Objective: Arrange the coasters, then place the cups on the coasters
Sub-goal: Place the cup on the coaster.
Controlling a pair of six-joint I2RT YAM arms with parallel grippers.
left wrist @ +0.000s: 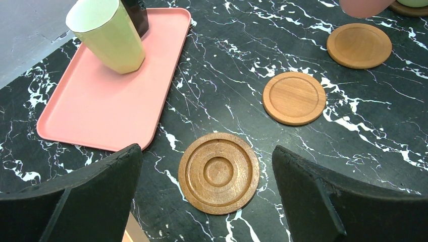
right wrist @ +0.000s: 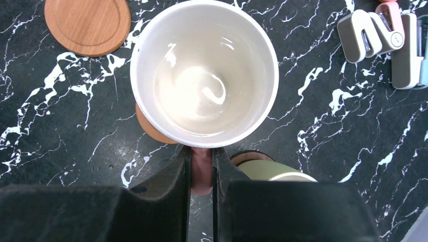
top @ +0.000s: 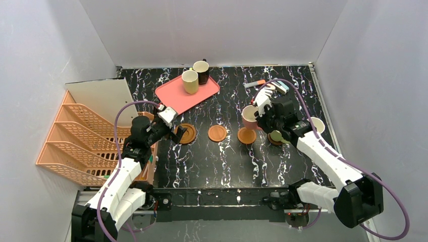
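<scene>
Three bare coasters lie in a row: a ringed one [top: 188,133] [left wrist: 218,172] and two plain ones [top: 217,133] [top: 247,135]. My left gripper [top: 174,132] [left wrist: 206,151] is open and raised, its fingers either side of the ringed coaster. My right gripper [top: 260,118] [right wrist: 202,161] is shut on the handle of the pink cup [top: 250,117] [right wrist: 204,70], held upright above the right plain coaster [right wrist: 149,128]. A green cup [top: 276,135] [right wrist: 267,170] stands on another coaster beside it. Yellow-green [top: 190,81] [left wrist: 108,35] and dark brown [top: 201,71] cups stand at the pink tray. A pale cup [top: 317,124] is at far right.
The pink tray [top: 174,96] [left wrist: 101,106] lies at the back left. An orange file rack [top: 75,141] stands off the table's left edge. A stapler and small office items [top: 275,86] [right wrist: 371,35] sit at the back right, with a pen [top: 255,83].
</scene>
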